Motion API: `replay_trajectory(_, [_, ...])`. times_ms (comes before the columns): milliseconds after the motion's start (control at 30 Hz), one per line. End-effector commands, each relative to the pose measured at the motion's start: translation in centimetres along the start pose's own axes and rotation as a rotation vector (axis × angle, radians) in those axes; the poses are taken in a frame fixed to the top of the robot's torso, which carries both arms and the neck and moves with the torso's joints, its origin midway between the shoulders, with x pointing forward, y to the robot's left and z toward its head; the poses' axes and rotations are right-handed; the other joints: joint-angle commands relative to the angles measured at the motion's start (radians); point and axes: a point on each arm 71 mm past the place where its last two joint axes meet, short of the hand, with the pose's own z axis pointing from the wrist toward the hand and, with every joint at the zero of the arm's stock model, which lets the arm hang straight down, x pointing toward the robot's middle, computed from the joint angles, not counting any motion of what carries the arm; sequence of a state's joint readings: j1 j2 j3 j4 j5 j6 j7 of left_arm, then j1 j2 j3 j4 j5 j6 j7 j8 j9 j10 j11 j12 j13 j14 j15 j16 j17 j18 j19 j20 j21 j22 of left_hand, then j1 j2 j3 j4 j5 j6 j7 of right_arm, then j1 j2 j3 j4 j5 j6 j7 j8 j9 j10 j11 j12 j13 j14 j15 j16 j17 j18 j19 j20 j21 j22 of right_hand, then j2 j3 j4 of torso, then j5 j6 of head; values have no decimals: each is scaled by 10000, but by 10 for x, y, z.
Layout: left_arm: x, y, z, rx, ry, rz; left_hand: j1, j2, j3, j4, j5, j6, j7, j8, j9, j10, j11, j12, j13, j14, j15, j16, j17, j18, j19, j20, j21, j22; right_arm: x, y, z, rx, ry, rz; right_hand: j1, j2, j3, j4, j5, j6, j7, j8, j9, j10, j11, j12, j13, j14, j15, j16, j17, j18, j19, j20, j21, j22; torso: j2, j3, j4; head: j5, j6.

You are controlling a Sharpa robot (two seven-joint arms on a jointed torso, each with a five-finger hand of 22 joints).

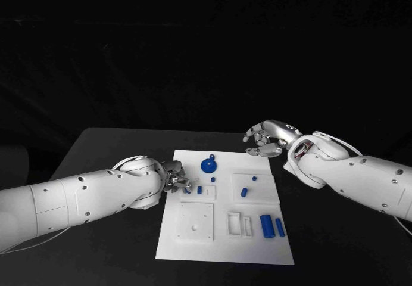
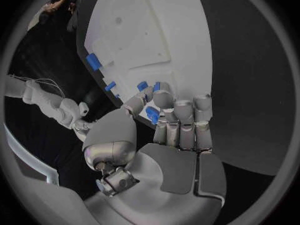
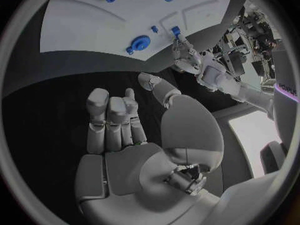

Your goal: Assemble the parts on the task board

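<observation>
— Where did the small blue piece (image 2: 152, 114) sit at that moment?

— Pinched in the left hand (image 1: 176, 182), between thumb and fingertips, just over the left edge of the white board (image 1: 258, 253). A second small piece (image 1: 199, 190) stood in the board right beside those fingers.

— So what would have made the step go well?

— As I judged it, the piece needed to be kept upright and lined up over its seat before any push down; a tilted entry could have jammed it. The pinch looked shallow, so a slow, straight descent seemed wise.

— And the other pieces?

— The gear-shaped piece (image 1: 209, 164) lay near the board's far edge, two longer cylinders (image 1: 268, 226) near its right edge, well apart from the work.

— The right hand?

— The right hand (image 1: 265, 138) hovered past the board's far right corner, fingers curled loosely with nothing in them, clear of the left.
</observation>
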State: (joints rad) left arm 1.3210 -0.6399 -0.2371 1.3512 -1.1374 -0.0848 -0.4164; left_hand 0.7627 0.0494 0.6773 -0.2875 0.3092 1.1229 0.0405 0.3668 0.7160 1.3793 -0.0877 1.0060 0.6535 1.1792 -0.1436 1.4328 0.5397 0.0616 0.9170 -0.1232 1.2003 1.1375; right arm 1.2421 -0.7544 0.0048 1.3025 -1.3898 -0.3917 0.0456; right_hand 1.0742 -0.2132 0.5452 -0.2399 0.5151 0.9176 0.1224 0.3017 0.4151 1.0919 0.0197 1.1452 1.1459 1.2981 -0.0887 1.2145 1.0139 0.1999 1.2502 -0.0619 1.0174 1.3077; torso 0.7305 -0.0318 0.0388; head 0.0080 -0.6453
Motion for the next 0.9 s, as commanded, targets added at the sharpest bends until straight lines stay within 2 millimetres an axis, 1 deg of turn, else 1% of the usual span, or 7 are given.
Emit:
replay_trajectory(33, [7, -1, 0, -51, 420, 327, -26, 95, 351, 304, 64, 971, -532, 34, 15, 318, -362, 41, 10, 601, -713, 39, 10, 114, 64, -1492, 38, 10, 1, 1, 0, -59, 118, -39, 45, -49, -10, 31, 53, -11, 81, 12, 15, -36, -26, 70, -11, 41, -42, -54, 9, 619, -3, -87, -56, 144, 3, 2, -3, 5, -15])
replay_trajectory(200, [7, 1, -1, -130, 439, 450, -25, 100, 357, 307, 55, 971, -532, 36, 14, 315, -362, 46, 11, 600, -714, 41, 10, 116, 64, -1492, 39, 12, 1, 1, 0, -62, 118, -38, 45, -49, -11, 31, 59, -11, 81, 12, 16, -36, -27, 70, -12, 41, -42, -54, 9, 619, -2, -87, -56, 144, 1, 1, 7, 9, -19])
replay_trajectory(533, [9, 2, -2, -217, 687, 638, -32, 114, 365, 317, 47, 979, -534, 48, 13, 315, -364, 67, 16, 602, -715, 54, 12, 118, 63, -1491, 42, 18, 1, 0, 0, -48, 112, -44, 45, -49, -13, 31, 70, -11, 81, 12, 16, -36, -27, 71, -12, 41, -43, -54, 10, 619, -2, -88, -55, 144, 2, -2, -5, 27, -40])
replay_trajectory(900, [9, 4, -1, -309, 660, 684, -84, 162, 378, 288, 220, 1006, -546, 88, 9, 309, -375, 150, 36, 610, -711, 116, 30, 125, 60, -1485, 63, 49, 1, 0, 0, -46, 112, -46, 49, -46, -13, 29, 78, -11, 81, 13, 16, -35, -27, 72, -13, 42, -43, -55, 11, 619, -1, -88, -55, 144, 6, -3, -1, 24, -46])
